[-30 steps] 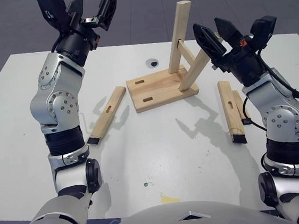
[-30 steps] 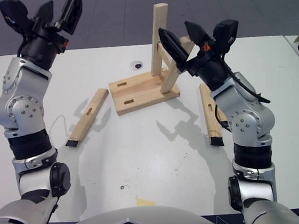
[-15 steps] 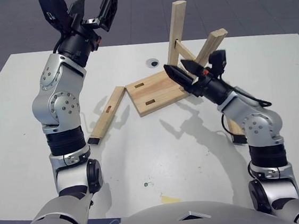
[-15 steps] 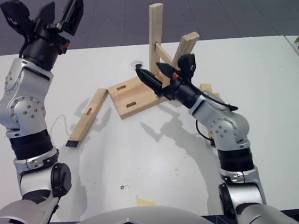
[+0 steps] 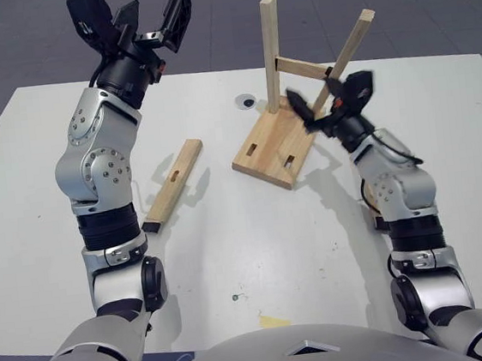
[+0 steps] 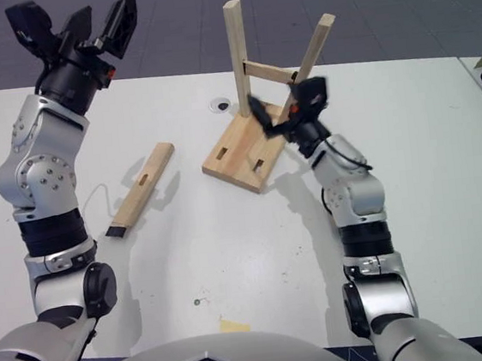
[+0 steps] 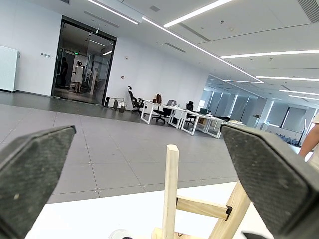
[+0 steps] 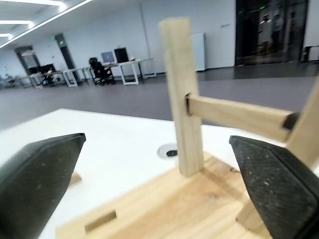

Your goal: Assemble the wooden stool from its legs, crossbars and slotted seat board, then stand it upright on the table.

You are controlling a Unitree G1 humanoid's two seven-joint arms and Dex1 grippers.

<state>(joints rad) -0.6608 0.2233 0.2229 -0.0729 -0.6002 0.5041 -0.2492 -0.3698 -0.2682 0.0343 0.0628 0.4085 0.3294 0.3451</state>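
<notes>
Seat board (image 5: pixel 268 147) lies slots-up on the tabletop (image 5: pixel 256 239) near the far edge, centre. It carries an upright leg (image 5: pixel 272 48), a tilted leg (image 5: pixel 355 35) and a crossbar (image 5: pixel 302 68).

Right gripper (image 5: pixel 330 106) is at the tilted leg, fingers wide, still moving.

Left gripper (image 5: pixel 133 15) is raised over the far-left corner, fingers wide, empty.

Loose leg (image 5: pixel 172 183) lies toward the left edge, unfitted.
</notes>
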